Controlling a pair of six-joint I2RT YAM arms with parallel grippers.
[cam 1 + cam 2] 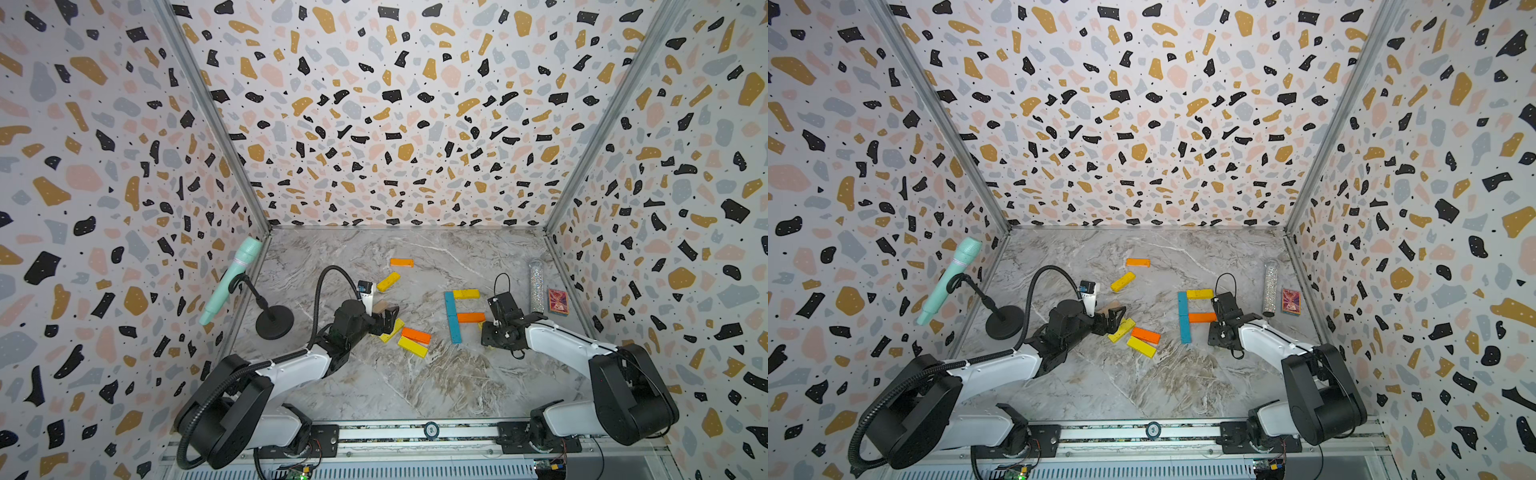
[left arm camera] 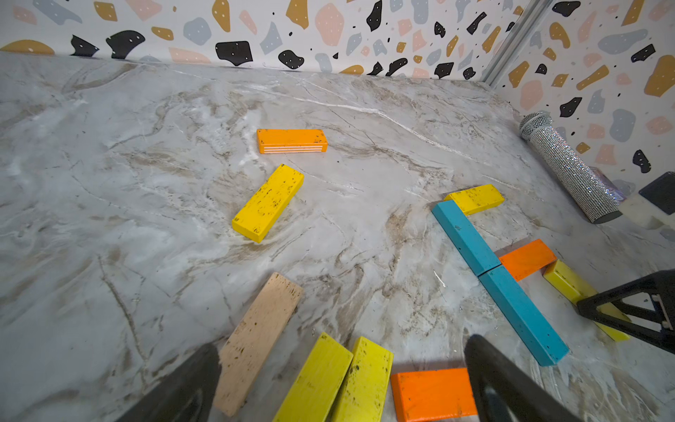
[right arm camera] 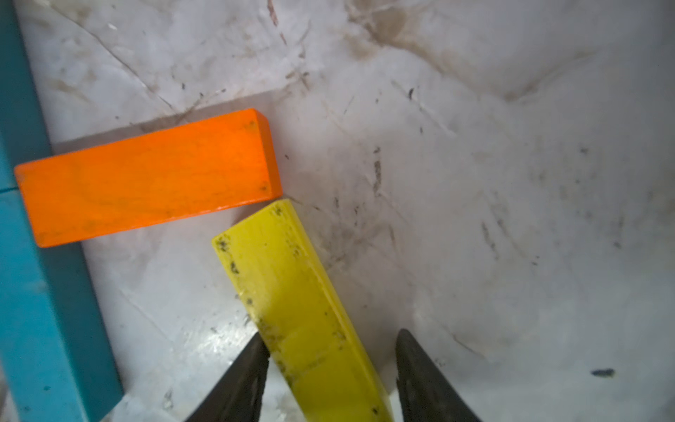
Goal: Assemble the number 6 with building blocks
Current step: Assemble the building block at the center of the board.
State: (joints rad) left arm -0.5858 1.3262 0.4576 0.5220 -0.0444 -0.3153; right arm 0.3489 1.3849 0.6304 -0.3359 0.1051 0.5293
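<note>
Half wide with right gripper (image 3: 330, 334) around yellow block (image 3: 292, 292), gap on one side. Flat on table (image 3: 475, 182), corner right by orange block (image 3: 146, 175), near blue blocks (image 3: 36, 292). Wide and empty with left gripper (image 2: 343, 347). Might knock orange block crooked if pushed.

Yellow block (image 3: 292, 303) sat inside parted right gripper (image 3: 330, 334); its end lay just beside orange block (image 3: 146, 175), which abutted teal block (image 3: 36, 292).
</note>
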